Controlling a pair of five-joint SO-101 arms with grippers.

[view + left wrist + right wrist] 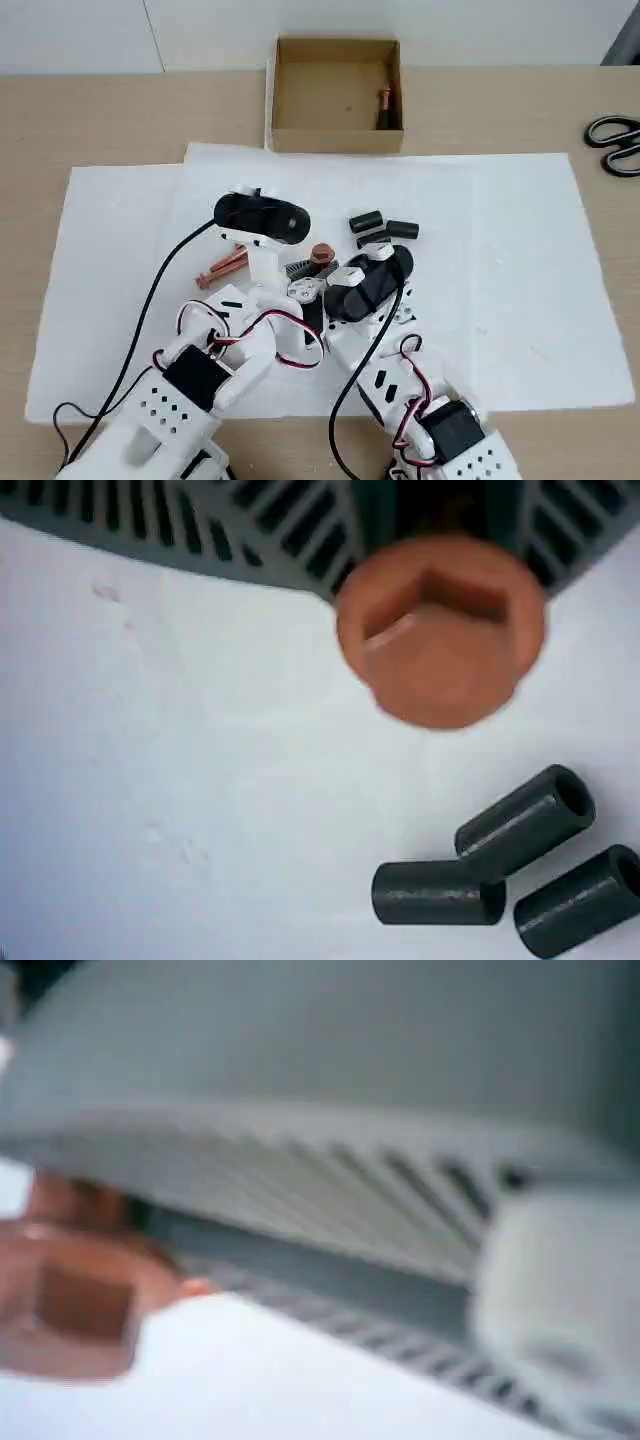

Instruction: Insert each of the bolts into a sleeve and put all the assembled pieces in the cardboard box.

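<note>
My left gripper (306, 268) is shut on a copper bolt (321, 255), held low over the white sheet. Its hex-socket head (440, 630) faces away from the grey ribbed fingers (250, 530). Three black sleeves (480, 865) lie loose on the sheet just beyond the bolt, in a small cluster (380, 228). My right gripper (345, 273) sits right beside the held bolt, whose head (70, 1305) shows close by next to a grey ribbed finger (330, 1210). Two more copper bolts (224, 268) lie to the left of the arms.
The cardboard box (285, 95) stands at the back centre, with one assembled piece (384, 108) against its right wall. Scissors (614, 140) lie at the far right edge of the table. The white sheet (520, 270) covers most of the table.
</note>
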